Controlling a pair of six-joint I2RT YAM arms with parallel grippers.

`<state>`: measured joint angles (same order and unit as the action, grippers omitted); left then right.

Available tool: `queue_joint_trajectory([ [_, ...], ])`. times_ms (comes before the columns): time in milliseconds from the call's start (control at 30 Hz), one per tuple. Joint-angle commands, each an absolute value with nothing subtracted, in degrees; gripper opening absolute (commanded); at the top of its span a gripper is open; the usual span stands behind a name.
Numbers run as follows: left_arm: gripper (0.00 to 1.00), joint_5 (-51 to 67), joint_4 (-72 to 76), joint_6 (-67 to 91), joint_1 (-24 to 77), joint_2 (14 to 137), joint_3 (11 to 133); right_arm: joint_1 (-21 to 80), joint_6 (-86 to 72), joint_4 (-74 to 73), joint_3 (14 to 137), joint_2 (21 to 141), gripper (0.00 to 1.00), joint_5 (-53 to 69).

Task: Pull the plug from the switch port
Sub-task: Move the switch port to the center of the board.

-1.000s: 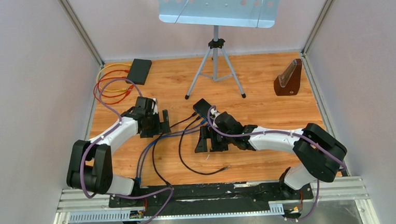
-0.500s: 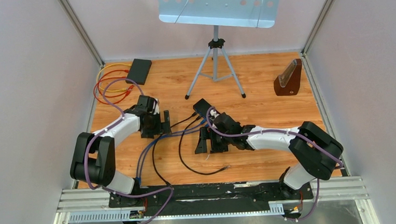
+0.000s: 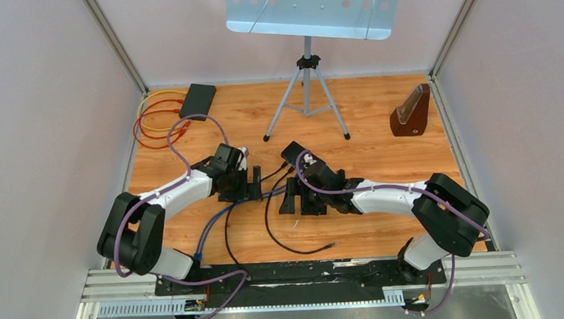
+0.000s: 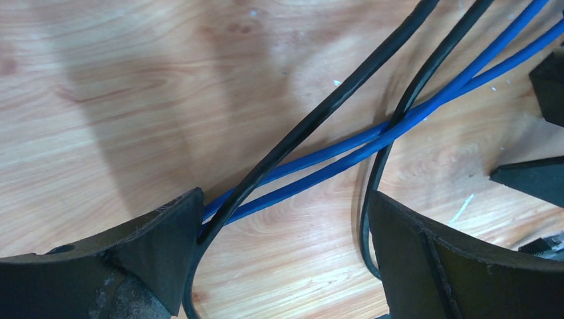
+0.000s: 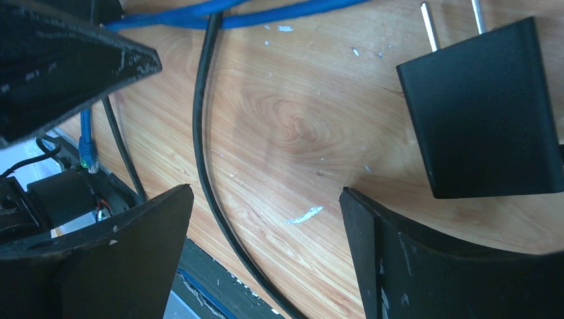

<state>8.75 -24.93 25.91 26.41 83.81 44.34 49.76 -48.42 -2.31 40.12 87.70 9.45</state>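
The left arm rises from its base, folds at the elbow and lies low across the wooden surface, reaching right towards the middle. The right arm mirrors it, stretched left and low, so the two tips sit near each other but apart.

A music stand on a tripod is at the far edge. A brown wedge is at the far right.

The switch, a flat black box, lies in the middle with the black and blue cables running to it. Its plug is too small to make out. It is close beside the right arm.

A black power adapter lies just beside the right wrist, prongs bare.

The left end effector stands wide open, holding nothing. It straddles the blue cables and black cables that cross beneath it, one black cable against a finger.

The right end effector is also spread wide and empty, with a black cable running between its fingers.
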Motion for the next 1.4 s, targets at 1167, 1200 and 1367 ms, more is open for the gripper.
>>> queue_joint_trajectory([
  [1167,0.92,6.9,-32.6,33.5,38.8,80.4,37.6,49.9,-50.8,-1.5,36.5,83.6,0.89,5.4],
  [1200,0.91,6.2,-32.9,33.9,39.6,79.4,37.8,49.9,-50.6,-1.6,36.6,83.6,0.89,5.5],
  [1367,0.99,2.3,-34.6,34.7,40.6,68.7,40.4,49.9,-50.7,-1.7,36.3,83.2,0.89,5.1],
])
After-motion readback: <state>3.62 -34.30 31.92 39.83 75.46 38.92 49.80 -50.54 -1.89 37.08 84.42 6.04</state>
